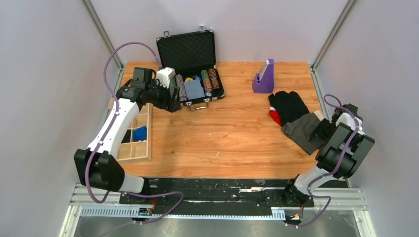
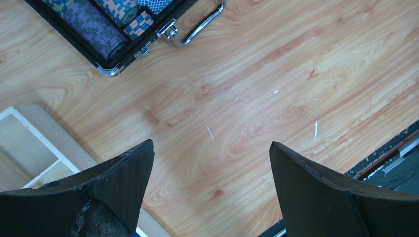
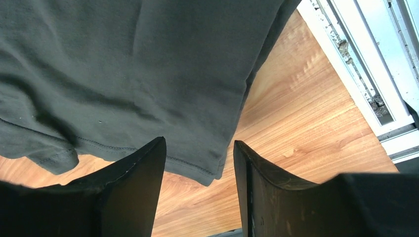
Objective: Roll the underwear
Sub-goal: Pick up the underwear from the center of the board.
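Right wrist view | dark charcoal-grey soft cloth underwear (image 3: 123,59) flat on light wooden table (image 3: 306,123), right side | hem reaches between right gripper (image 3: 198,143) fingers, partly apart, unclamped | left gripper (image 2: 211,144) spread wide, empty

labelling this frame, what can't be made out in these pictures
Top view: the right arm covers the right edge of the underwear.
Right wrist view: the frame's top and left edges cut the underwear off.
Top view: the black garment covers most of the red garment.
Top view: the blue item in the wooden tray is too small to identify.
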